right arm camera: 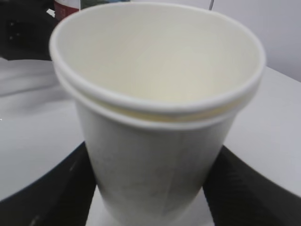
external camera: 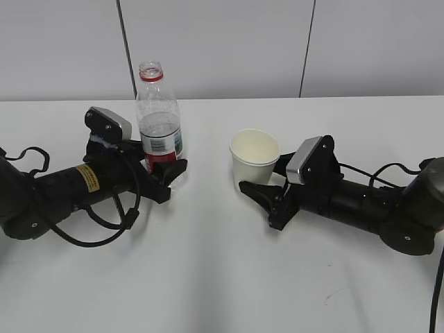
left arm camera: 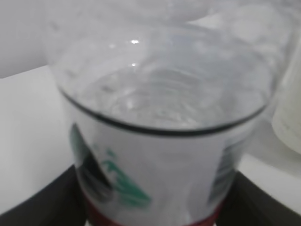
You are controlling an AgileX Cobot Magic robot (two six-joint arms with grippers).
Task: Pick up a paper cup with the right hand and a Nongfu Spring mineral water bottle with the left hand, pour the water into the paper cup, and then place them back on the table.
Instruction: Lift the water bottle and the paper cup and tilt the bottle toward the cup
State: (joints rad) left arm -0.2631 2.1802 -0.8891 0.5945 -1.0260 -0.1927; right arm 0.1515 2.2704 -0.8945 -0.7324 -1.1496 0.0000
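Exterior view: one Nongfu Spring mineral water bottle (external camera: 158,118), one paper cup (external camera: 254,155), two black arms, all on a plain white surface (external camera: 208,270). Bottle upright at left of centre, clear plastic, uncapped, red ring at the neck, red and white label with a barcode low on the body. Cup upright at right of centre, well apart from the bottle, plain white outside, cream inside, nothing seen in it.

Left claw (external camera: 168,175) spread around the base of the bottle, fingers on either side; contact with the plastic not clear. Yellow label with dark print on the left arm, too small to read. Right claw (external camera: 267,189) spread around the foot of the cup, one finger before it, the other behind.

Left wrist view: bottle (left arm camera: 160,141) filling the picture, water (left arm camera: 164,101) standing near mid-height, green landscape print and barcode on the label, blurred, no words legible.

Right wrist view: cup (right arm camera: 157,117) between two black fingers (right arm camera: 51,193), a doubled rolled rim visible, as of two cups nested.
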